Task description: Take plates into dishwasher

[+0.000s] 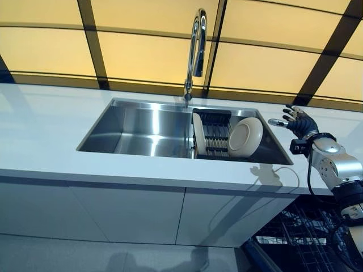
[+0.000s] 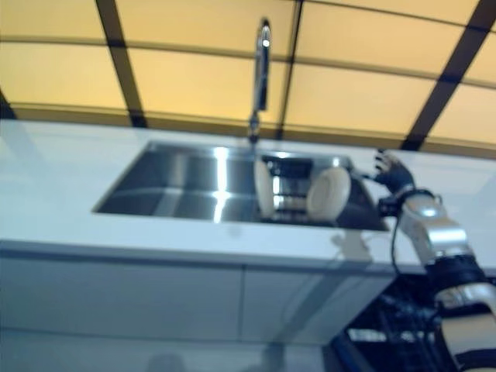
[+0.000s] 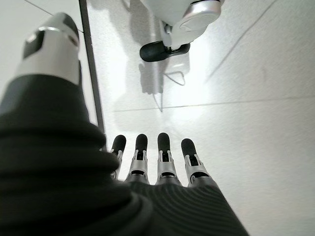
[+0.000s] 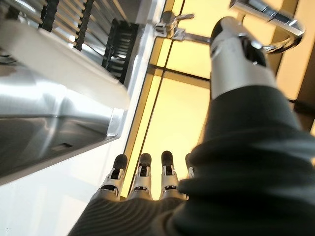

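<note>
Two white plates stand on edge in a dark rack (image 1: 214, 136) in the right half of the steel sink (image 1: 136, 127): a round one (image 1: 245, 136) facing me and a thin one (image 1: 198, 134) seen edge-on. My right hand (image 1: 298, 122) hovers over the counter just right of the sink, fingers straight and empty, a little apart from the round plate. In the right wrist view the plate's rim (image 4: 59, 59) shows past my fingers (image 4: 142, 172). My left hand (image 3: 157, 162) shows only in its wrist view, open, hanging over the floor.
A tall chrome tap (image 1: 195, 51) rises behind the sink's middle. The white counter (image 1: 45, 130) runs left and right. The open dishwasher's wire rack (image 1: 306, 238) shows at the lower right below the counter. White cabinet fronts (image 1: 113, 215) lie beneath.
</note>
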Robot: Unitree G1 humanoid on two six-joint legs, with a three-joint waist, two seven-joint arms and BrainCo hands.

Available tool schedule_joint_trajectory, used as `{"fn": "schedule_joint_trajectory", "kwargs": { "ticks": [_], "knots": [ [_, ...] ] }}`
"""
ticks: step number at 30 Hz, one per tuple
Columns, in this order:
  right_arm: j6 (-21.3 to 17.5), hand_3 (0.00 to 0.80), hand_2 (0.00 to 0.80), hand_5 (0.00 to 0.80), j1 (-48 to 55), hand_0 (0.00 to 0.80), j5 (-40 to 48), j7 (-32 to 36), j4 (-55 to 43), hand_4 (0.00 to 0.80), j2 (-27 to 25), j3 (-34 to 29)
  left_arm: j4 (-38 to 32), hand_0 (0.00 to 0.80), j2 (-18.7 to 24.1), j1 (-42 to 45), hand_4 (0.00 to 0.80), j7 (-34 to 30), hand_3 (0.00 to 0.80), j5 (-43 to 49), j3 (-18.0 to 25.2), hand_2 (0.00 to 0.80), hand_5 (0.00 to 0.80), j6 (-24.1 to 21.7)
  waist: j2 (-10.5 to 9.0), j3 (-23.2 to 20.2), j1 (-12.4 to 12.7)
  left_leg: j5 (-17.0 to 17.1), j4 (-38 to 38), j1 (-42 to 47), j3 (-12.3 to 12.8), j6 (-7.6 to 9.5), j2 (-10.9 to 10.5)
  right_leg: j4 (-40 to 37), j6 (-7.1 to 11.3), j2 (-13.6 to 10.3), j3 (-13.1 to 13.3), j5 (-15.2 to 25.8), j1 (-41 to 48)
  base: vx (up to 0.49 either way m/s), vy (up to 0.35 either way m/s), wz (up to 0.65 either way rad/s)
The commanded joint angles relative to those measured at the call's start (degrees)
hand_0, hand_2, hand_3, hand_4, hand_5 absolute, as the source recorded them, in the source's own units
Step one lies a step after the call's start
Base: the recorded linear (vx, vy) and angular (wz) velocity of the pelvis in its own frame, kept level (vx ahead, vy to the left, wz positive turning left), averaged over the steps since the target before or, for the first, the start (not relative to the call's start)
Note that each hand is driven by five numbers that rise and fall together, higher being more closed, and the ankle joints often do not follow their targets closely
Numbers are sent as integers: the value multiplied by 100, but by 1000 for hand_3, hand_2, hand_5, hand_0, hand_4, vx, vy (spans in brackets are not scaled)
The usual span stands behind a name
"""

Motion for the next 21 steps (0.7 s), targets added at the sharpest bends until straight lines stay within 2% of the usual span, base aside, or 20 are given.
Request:
{"fn": "schedule_joint_trajectory", "kwargs": {
  "ticks": [1, 3, 6, 13, 21],
  "knots": [
    [-41, 0, 0, 0, -552, 0, 227, -121, 26, 0, -220, -86, -7, 0, -31, -154, 0, 112, 0, -95, 23, 0, 0, -75, -79, -198, 71, -683, 224, 493, -276, -236, 38, -475, 26, 103, 35, 1080, 177, 106, -83, 32],
    [-11, 0, 0, 0, -546, 0, 418, -32, 150, 0, -251, -83, 48, 0, -213, -109, 0, 30, 0, 286, -90, 0, 0, -262, -130, -266, 82, -677, 66, 604, -285, -239, 73, -754, 3, 169, 88, 1122, 374, 132, -86, 15],
    [-23, 0, 0, 0, -597, 0, 624, 152, 312, 0, -236, -76, 61, 0, -238, -63, 0, 115, 0, 121, -141, 0, 0, -257, -139, -311, 96, -632, -119, 688, -240, -298, 88, -970, 6, 200, 9, 1175, 499, 104, -53, -7],
    [145, 0, 0, 0, -634, 0, 519, 217, 413, 0, -239, 2, 131, 0, -236, 54, 0, -8, 0, 185, -146, 0, 0, -299, -110, -316, 129, -549, -176, 587, -237, -350, 84, -994, -7, 250, -35, 1140, 557, 73, -33, -9],
    [259, 0, 0, 0, -695, 0, 1027, 168, 385, 0, -182, 14, 129, 0, -180, 95, 0, -10, 0, 263, -260, 0, 0, -338, -79, -106, 163, -460, -176, 342, -159, -394, 140, -1024, -3, 225, -126, 1125, 436, 6, -30, 1]
  ]
}}
